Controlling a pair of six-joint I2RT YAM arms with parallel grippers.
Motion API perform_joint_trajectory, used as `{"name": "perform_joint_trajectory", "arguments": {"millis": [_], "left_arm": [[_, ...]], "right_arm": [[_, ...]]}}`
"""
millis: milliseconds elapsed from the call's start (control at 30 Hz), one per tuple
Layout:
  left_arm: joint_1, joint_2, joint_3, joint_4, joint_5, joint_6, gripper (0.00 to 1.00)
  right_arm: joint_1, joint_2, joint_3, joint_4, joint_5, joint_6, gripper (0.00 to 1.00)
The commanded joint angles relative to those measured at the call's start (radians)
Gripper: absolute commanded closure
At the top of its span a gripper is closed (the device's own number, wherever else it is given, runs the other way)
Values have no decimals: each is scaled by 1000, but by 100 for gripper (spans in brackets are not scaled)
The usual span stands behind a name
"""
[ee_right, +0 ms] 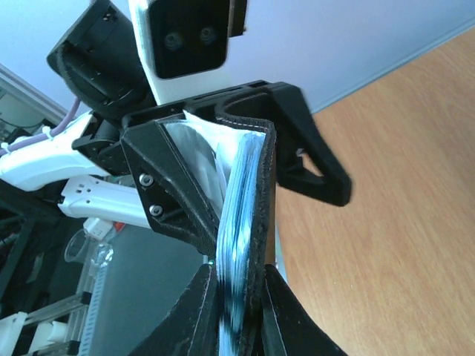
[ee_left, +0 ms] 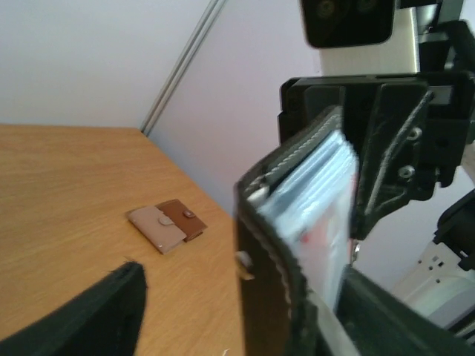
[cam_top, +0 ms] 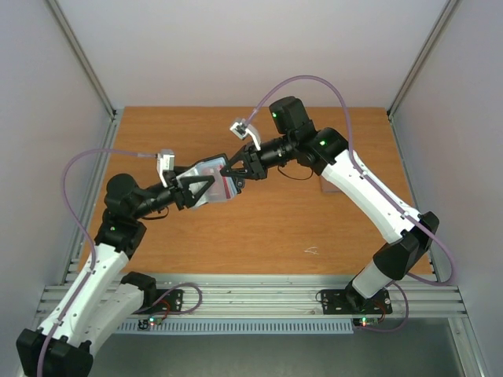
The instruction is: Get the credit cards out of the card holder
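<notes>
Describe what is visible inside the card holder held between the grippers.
Inside the card holder: stacked pale blue-grey pocket layers and a red patch, seemingly a card edge. The cards' faces and number are hidden by the pockets and black cover.

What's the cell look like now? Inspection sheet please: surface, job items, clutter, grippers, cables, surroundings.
surface: wooden table, small pale mark near the front.
job's things: card holder in the air between the two grippers, partly open; cards tucked in its pockets, none out.
clutter: two wallets, one pinkish-tan and one brown, closed, flat on the table beside the right arm.
grippers: right gripper shut on the card holder; left gripper open, fingers either side of it.
cables: purple cables loop off both arms, clear of the holder.
surroundings: pale walls, metal rail at the near edge.
</notes>
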Motion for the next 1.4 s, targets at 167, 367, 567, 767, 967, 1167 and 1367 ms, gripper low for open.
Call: {"name": "perform_joint_trajectory", "arguments": {"millis": [167, 367, 567, 767, 967, 1167, 1367], "left_arm": [[-3, -18, 9, 35, 33, 37, 99], [-4, -20, 3, 55, 44, 31, 100], [-4, -16, 2, 65, 54, 26, 100], [-4, -14, 5, 78, 72, 19, 100], [-4, -12, 6, 106, 102, 0, 100], [0, -24, 1, 105, 97, -9, 100], [11, -43, -9, -56, -156, 5, 86]], "right_arm": [[-14, -23, -26, 54, -46, 0, 96], [-45, -37, -74, 27, 65, -3, 72], [-37, -7, -87, 26, -55, 1, 58], [-36, 11, -81, 41, -154, 7, 57], [-44, 34, -96, 108, -173, 21, 59], [-50, 27, -96, 137, -252, 21, 98], [-130, -52, -165, 113, -184, 33, 99]]}}
